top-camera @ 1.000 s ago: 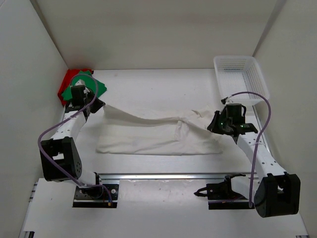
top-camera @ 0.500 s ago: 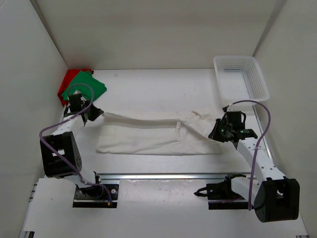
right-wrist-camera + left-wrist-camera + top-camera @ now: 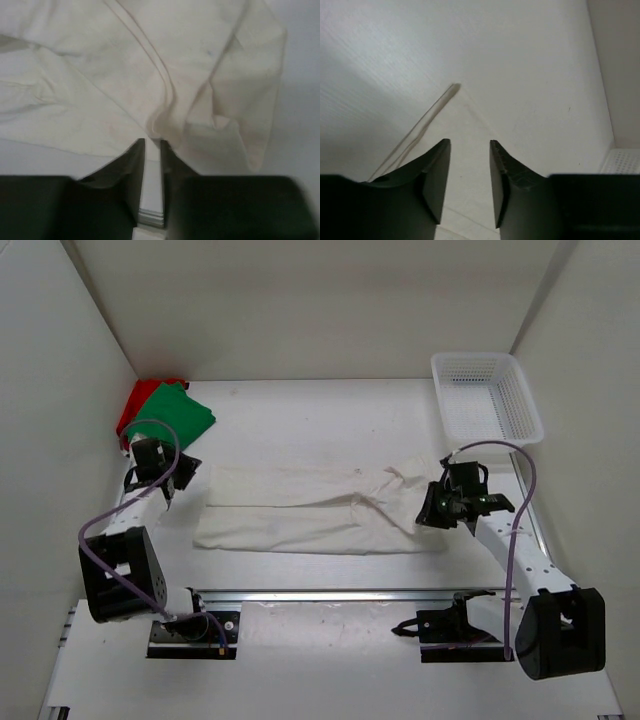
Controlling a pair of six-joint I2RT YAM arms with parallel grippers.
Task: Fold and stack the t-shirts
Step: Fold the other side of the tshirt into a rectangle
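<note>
The white t-shirt lies in a long, creased band across the middle of the table. My left gripper is open and low at the shirt's far left corner. In the left wrist view the cloth corner lies flat under my open left gripper. My right gripper is at the shirt's right end. In the right wrist view my right gripper is nearly shut, just short of a fold of the white cloth. The green t-shirt lies on the red t-shirt in the back left corner.
A white plastic mesh basket stands at the back right, just beyond the right arm. White walls close in the table on the left, back and right. A metal rail runs along the near edge in front of the arm bases.
Both grippers came down and nearer with the shirt's far edge. The stretched edge now lies slack on the table. The left gripper has let go of its corner and opened.
</note>
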